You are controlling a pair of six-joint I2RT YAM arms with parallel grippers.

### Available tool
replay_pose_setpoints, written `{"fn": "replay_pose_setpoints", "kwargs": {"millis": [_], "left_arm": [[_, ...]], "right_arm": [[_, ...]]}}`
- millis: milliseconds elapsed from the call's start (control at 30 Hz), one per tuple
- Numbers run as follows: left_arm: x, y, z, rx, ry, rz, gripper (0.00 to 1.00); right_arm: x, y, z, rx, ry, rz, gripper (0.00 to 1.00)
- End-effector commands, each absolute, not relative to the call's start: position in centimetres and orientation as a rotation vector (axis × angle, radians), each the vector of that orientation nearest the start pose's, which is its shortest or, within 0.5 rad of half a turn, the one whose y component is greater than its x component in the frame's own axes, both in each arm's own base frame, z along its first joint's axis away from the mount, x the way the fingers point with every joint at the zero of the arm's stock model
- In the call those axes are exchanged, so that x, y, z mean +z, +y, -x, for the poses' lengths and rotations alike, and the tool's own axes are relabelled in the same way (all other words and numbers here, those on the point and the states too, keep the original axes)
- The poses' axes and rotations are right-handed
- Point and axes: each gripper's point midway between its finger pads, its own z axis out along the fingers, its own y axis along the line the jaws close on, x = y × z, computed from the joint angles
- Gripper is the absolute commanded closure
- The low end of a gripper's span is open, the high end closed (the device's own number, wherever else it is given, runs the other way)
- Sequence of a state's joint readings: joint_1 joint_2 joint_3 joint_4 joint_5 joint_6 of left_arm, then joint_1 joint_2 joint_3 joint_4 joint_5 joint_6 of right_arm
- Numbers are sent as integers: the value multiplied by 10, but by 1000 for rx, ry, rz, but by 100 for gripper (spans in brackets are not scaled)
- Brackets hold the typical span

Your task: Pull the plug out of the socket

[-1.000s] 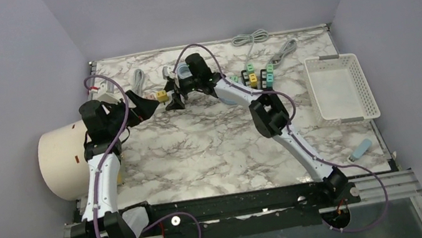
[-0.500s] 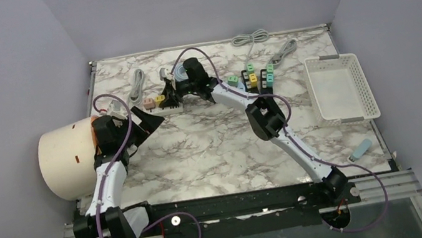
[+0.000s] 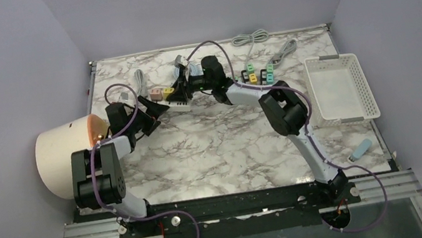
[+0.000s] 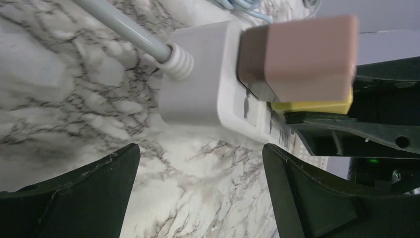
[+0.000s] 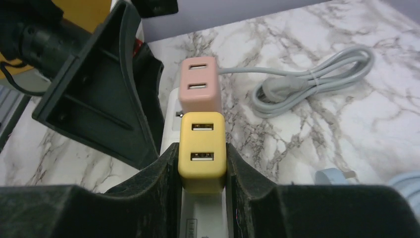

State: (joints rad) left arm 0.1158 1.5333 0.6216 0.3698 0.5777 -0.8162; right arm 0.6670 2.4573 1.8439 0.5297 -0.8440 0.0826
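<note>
Marble tabletop [image 3: 232,147]: right gripper [image 5: 202,166] clamps the yellow plug [image 5: 202,144], not yet pulled from the power strip [image 4: 198,94]; left gripper [image 4: 198,171] waits open nearby.

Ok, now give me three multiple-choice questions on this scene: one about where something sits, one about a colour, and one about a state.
1. Where on the table is the white basket?
A. By the right edge
B. By the left edge
C. In the middle

2. What colour is the plug in the right end effector?
A. Pink
B. Yellow
C. Green

3. How is the left end effector?
A. Open
B. Shut on a pink plug
C. Shut on a cable

Answers:
1 A, the top view shows it at the right edge.
2 B, the right wrist view shows yellow between the jaws.
3 A, its jaws stand wide apart.
</note>
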Motion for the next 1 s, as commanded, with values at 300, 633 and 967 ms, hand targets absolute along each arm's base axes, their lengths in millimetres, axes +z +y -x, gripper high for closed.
{"fn": "replay_pose_setpoints", "kwargs": {"millis": [300, 633, 967], "left_arm": [[155, -105, -427, -1162, 1729, 549, 4], [146, -136, -435, -1298, 1716, 563, 79], [140, -130, -438, -1057, 1734, 601, 100]], "right_arm": [[230, 479, -378, 1278, 1190, 1119, 99], [259, 465, -342, 1381, 1135, 1184, 99], [388, 414, -358, 1158, 920, 744, 99]]}}
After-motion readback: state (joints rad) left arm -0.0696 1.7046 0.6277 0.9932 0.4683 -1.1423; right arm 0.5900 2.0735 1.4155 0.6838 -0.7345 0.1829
